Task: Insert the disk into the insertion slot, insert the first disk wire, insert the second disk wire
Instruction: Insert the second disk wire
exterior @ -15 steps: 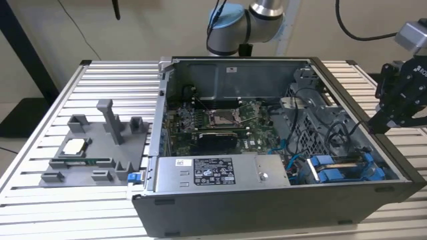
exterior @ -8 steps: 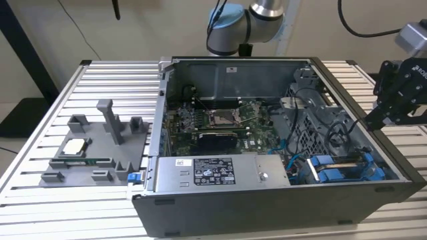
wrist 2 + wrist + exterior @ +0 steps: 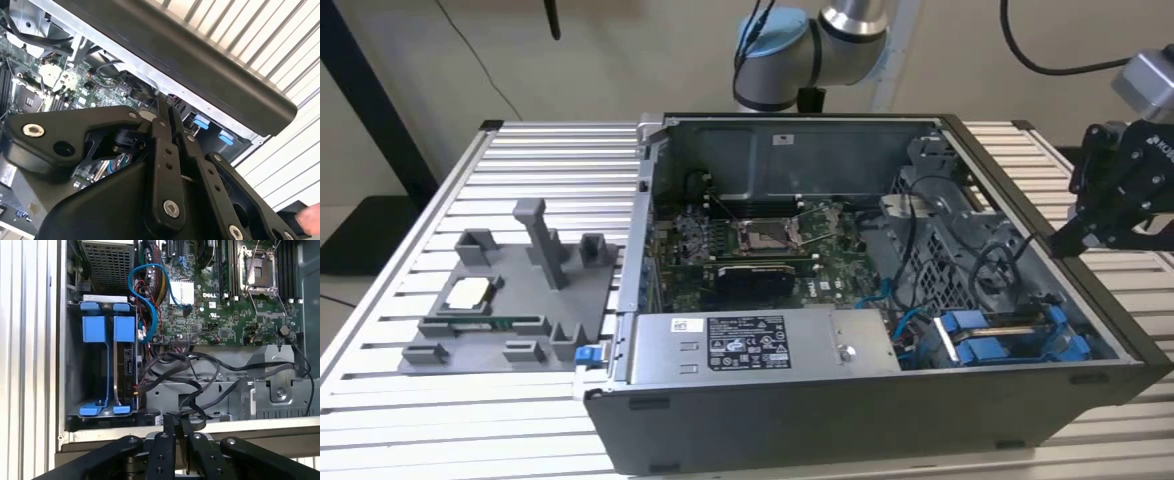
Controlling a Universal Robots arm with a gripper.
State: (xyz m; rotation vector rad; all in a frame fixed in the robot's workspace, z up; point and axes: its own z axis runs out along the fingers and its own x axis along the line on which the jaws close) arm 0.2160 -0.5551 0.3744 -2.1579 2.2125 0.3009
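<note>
1. Black gripper (image 3: 1067, 235), seen in both wrist views (image 3: 176, 422) (image 3: 164, 107): fingers nearly closed, apparently pinching a thin black cable. It hangs over the case wall at the exterior view's right.
2. Silver-grey hard-drive disk in a bright blue plastic carrier (image 3: 125, 330) stands on edge inside the grey-walled insertion slot (image 3: 72, 365) of the dark grey open computer case (image 3: 854, 430).
3. Loose black cables (image 3: 170, 365) lie just beside the disk; can't tell if any is plugged in.
4. The case sits on the slatted metal tabletop (image 3: 400, 420).

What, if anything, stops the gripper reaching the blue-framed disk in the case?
Likely only the black cable it seems to be pinching; otherwise the disk looks reachable. The case is open, the gripper hangs over its wall by the insertion slot, and the disk there is uncovered. Black cables lie beside it, not over it.
</note>
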